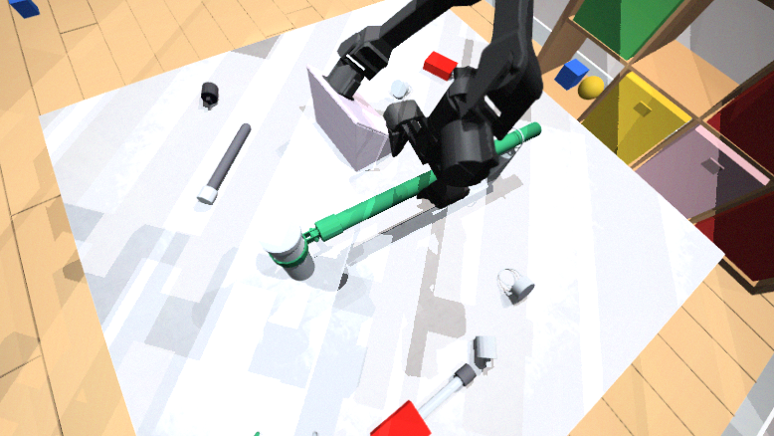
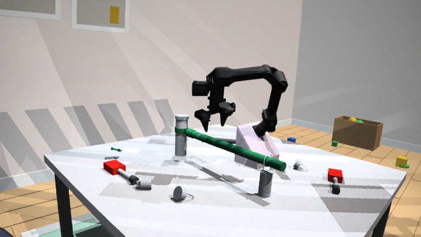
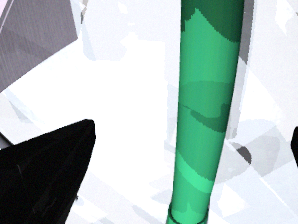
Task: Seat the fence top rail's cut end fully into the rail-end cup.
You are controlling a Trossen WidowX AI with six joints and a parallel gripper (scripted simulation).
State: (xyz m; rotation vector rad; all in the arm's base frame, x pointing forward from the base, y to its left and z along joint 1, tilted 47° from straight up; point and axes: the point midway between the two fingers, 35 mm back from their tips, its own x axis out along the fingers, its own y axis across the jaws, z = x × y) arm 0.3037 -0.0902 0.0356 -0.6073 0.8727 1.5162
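The green rail [image 1: 379,203] [image 2: 229,145] [image 3: 207,100] slopes from the big post [image 1: 300,269] [image 2: 181,145] down to the small post [image 2: 264,184]. Its cut end is inside the green rail-end cup [image 1: 328,227] [image 2: 189,132] [image 3: 187,216], with no gap seen at the rim; the depth inside is hidden. The cup hangs on the green brace band [image 1: 291,260] [image 2: 178,130], around the upper post a little below the post cap [image 1: 283,241] [image 2: 181,117]. The rail's far end passes through the loop cap's ring [image 1: 520,135]. My gripper [image 2: 214,128] [image 3: 199,134] is open above the rail, its fingers apart from it.
A pink wedge-shaped base [image 1: 335,124] [image 2: 253,147] stands under the arm. A dark tube [image 1: 230,156] with a white cap lies beyond the rail. Another loop cap [image 1: 521,289] [image 2: 179,193], a grey fitting [image 1: 485,347] and a red-headed mallet [image 1: 403,422] [image 2: 114,166] lie on the near side.
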